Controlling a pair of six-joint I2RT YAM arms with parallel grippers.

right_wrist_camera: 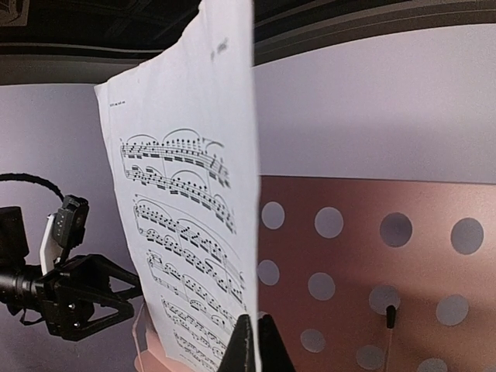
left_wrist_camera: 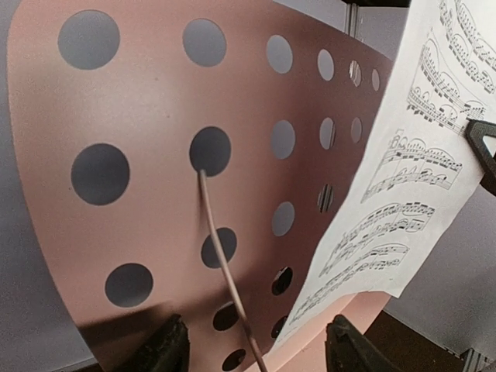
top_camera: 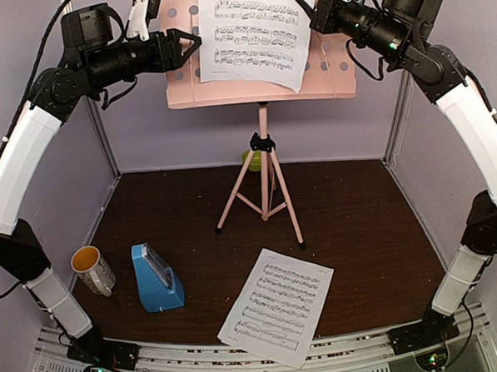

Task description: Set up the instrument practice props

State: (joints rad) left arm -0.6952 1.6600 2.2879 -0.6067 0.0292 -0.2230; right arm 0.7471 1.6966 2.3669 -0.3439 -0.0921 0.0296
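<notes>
Sheet-music page [top_camera: 276, 308] lies flat near the front edge of the bench [top_camera: 367, 230], a little right of centre. It sits skewed, near end lapping over the front lip. Not yet placed. Metronome [top_camera: 157, 278] stands upright toward the front-left corner. The mug [top_camera: 93, 270] is just beside it on the left, a gap between them. Nothing grips either.

Mid-bench: music stand [top_camera: 265, 185] on spread tripod feet, its pink perforated desk up high toward the back edge. A lime bowl [top_camera: 249, 159] peeks out behind the pole, close to the back edge.

Up at the desk: raised page [top_camera: 253, 31] hangs crooked across the desk face, bottom edge slanted, one corner low near the ledge. Your right gripper [top_camera: 305, 1] has it. The right wrist view shows the fingers [right_wrist_camera: 271, 353] pressed together on the paper's edge, sheet seen at a slant. Your left gripper [top_camera: 187, 47] hovers at the desk's left side, jaws spread wide with nothing pinched. The left wrist view shows its fingers [left_wrist_camera: 163, 349] well apart below the dotted panel. Whether it touches the desk, you cannot tell.

Step in hand, as I read it: seating the raised page on the stand. The next move calls for squaring the sheet so its bottom edge rests along the ledge before you release. Let go as it hangs and it may slide off. Your left arm could steady the desk or press the paper flat. After that, fetch the sheet at the front edge, where the overhanging end gives you something to pinch.
</notes>
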